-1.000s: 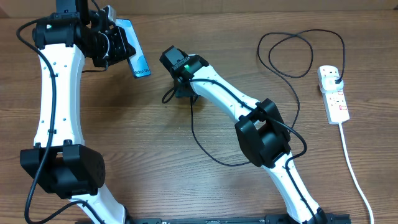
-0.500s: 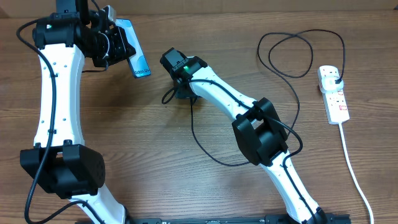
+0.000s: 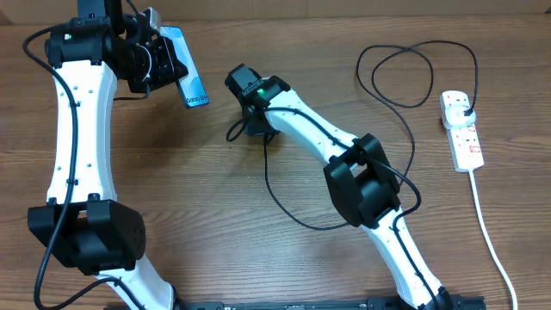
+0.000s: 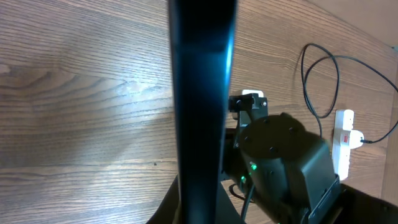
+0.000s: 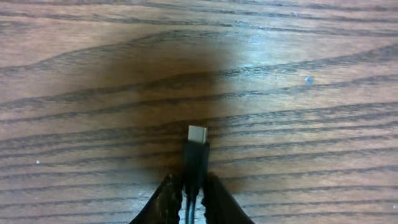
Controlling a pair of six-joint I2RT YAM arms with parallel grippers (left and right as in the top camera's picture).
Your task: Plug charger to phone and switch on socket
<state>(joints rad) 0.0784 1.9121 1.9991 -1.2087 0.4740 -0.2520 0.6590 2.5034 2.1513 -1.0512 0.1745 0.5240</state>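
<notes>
Right pincer point(image 5: 186, 200) clamped on charger point(image 5: 196, 158) just behind connector tip. Tip pokes out toward 12 o'clock over wooden table point(image 5: 311, 62). Cable loops away toward 3 o'clock, where its white plug sits in socket point(image 3: 461, 129) at table's 3 o'clock edge. Left pincer point(image 3: 162, 62) grips phone point(image 3: 191, 86) at table's 11 o'clock, lifted off wood, near right pincer.

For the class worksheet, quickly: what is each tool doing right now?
Left tool: closed on the phone.
Right tool: closed on the charger, just behind its tip.
</notes>
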